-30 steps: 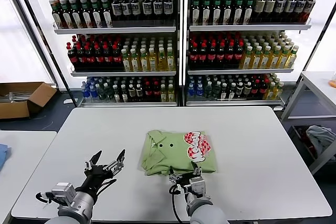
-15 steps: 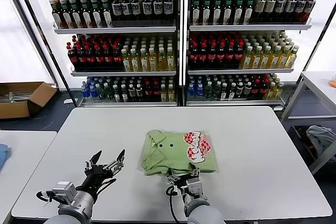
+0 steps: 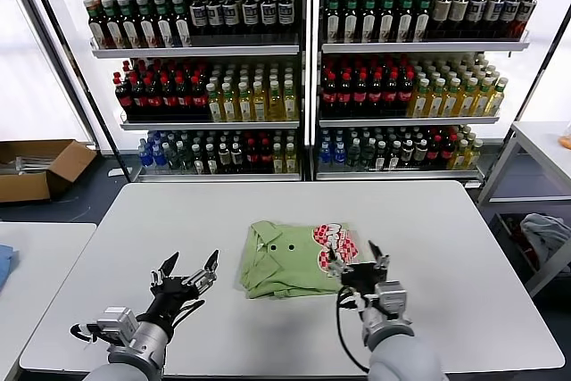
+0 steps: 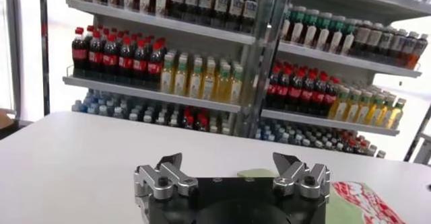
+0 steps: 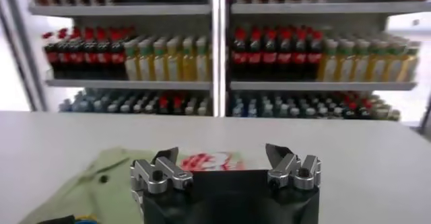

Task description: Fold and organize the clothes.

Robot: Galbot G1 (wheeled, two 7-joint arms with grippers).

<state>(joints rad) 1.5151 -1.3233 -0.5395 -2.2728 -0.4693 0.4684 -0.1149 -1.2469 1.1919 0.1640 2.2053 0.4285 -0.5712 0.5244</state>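
Observation:
The light green polo shirt [image 3: 290,260] lies folded in a flat rectangle at the middle of the white table [image 3: 268,211], collar and two dark buttons to the left, red-and-white checkered print to the right. My right gripper [image 3: 354,258] is open and empty, raised above the shirt's front right corner by the print. My left gripper [image 3: 189,267] is open and empty, hovering left of the shirt near the table's front. The shirt shows in the right wrist view [image 5: 114,175] beyond the open jaws, and as a green edge in the left wrist view [image 4: 350,202].
Shelves of bottled drinks [image 3: 303,69] stand behind the table. A cardboard box [image 3: 36,167] lies on the floor at left. A second table [image 3: 36,265] is at left, another table edge [image 3: 544,144] and a grey-blue cloth bundle [image 3: 544,234] at right.
My right gripper has left the shirt's front edge and risen to the right, now open over the shirt's right corner. The left gripper has barely moved.

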